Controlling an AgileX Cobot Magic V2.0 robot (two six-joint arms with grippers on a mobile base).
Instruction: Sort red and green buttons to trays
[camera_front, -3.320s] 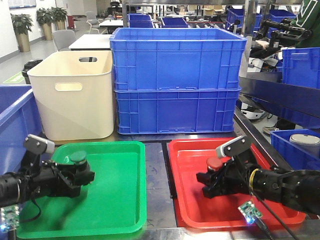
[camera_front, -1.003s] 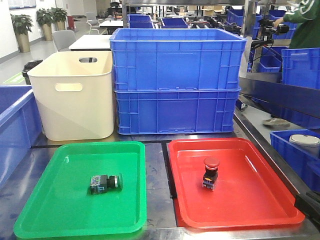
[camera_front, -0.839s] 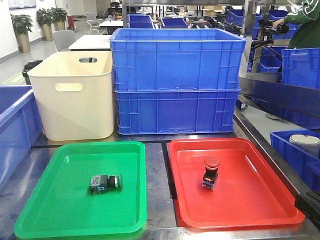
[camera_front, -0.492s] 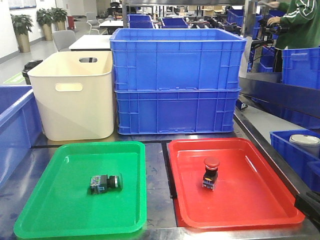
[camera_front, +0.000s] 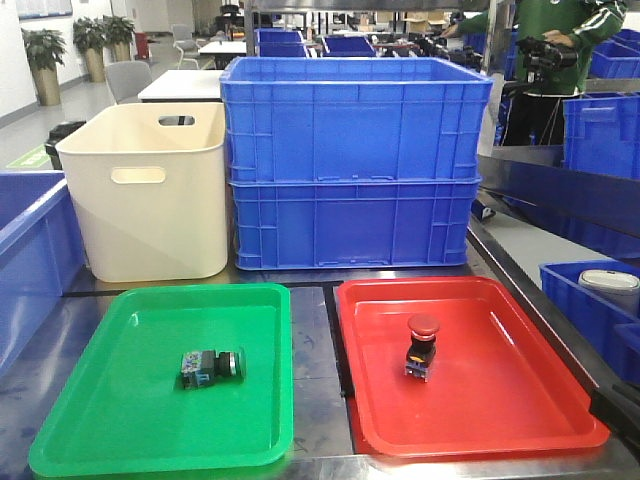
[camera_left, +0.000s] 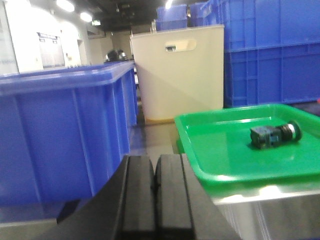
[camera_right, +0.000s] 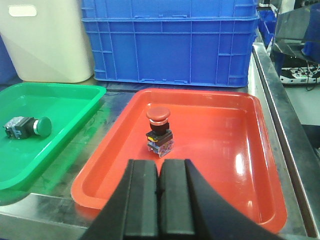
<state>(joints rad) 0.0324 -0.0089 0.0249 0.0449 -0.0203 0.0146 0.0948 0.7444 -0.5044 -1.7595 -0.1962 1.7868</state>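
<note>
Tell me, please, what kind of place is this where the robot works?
Probably a workshop or warehouse-style hall. Stacked blue crates stand behind a steel bench holding a green tray and a red tray, and more blue crates fill shelving in the background, where a person stands.

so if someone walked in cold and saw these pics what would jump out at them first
Probably the two bright trays side by side at the front: the green tray with the green button lying on its side, and the red tray with the red button standing upright. Behind them loom stacked blue crates and a cream tub.
</note>
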